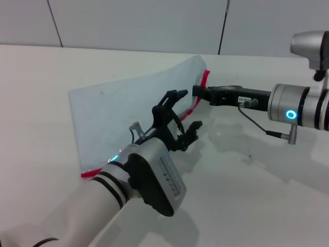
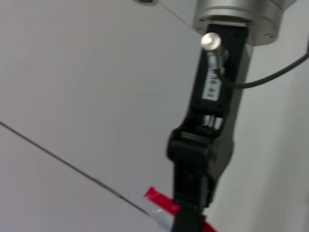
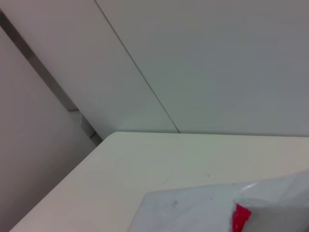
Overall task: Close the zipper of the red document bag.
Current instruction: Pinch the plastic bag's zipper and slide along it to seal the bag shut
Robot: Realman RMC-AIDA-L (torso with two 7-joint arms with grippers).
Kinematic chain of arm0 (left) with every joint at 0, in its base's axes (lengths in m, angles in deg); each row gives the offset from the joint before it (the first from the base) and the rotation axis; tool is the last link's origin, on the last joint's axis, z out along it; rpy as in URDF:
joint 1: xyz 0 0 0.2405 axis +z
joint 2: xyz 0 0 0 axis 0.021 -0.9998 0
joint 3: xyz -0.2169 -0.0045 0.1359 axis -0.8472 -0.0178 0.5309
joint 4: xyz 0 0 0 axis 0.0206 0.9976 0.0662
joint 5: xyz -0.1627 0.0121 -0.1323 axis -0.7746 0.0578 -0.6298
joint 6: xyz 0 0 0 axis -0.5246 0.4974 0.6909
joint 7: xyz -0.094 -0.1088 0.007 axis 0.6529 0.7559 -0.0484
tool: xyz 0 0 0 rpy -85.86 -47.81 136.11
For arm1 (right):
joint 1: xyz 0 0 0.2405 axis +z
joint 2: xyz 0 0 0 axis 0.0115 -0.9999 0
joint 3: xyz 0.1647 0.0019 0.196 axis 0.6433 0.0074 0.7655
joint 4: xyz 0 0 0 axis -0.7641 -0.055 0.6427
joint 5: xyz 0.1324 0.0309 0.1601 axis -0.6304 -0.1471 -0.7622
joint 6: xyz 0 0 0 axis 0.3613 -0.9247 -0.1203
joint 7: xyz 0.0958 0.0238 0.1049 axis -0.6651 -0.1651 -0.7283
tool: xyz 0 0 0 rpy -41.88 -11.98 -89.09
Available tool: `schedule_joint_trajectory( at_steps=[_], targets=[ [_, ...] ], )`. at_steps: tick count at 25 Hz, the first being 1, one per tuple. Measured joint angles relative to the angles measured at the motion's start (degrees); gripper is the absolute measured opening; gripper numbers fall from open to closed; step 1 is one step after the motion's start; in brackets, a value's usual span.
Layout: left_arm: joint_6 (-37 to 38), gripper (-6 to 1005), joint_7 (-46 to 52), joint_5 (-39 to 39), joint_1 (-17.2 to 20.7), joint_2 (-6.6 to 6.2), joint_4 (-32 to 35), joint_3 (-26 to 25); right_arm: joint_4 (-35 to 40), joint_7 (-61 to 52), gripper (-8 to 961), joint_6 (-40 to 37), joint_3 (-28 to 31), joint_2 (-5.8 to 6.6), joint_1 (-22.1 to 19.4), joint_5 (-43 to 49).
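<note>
Red document bag [image 1: 123,110] lies on white tabletop [image 1: 257,206], far corner lifted. Right claw [image 1: 198,91] pinched on zipper [image 1: 204,80] at raised far end. Left claw [image 1: 184,110] spread wide, holding nothing, hovering at zipper edge mid-length, just beside right claw.

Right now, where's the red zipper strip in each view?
Head: the zipper runs along the red document bag's raised right edge, with the right gripper at it.
Left wrist: bottom centre, beside that same gripper.
Right wrist: bottom right corner.
Shared landmark: the zipper's red end.
</note>
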Motion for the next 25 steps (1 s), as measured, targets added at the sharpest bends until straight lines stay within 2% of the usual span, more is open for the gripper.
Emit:
schedule_joint_trajectory(
  at_steps=[25],
  targets=[
    [3.4,841,0.1,1.4,0.5,-0.04,2.0,0.4,-0.9,0.7,31,-0.5,-0.3,-0.09,0.8,0.2]
  ],
)
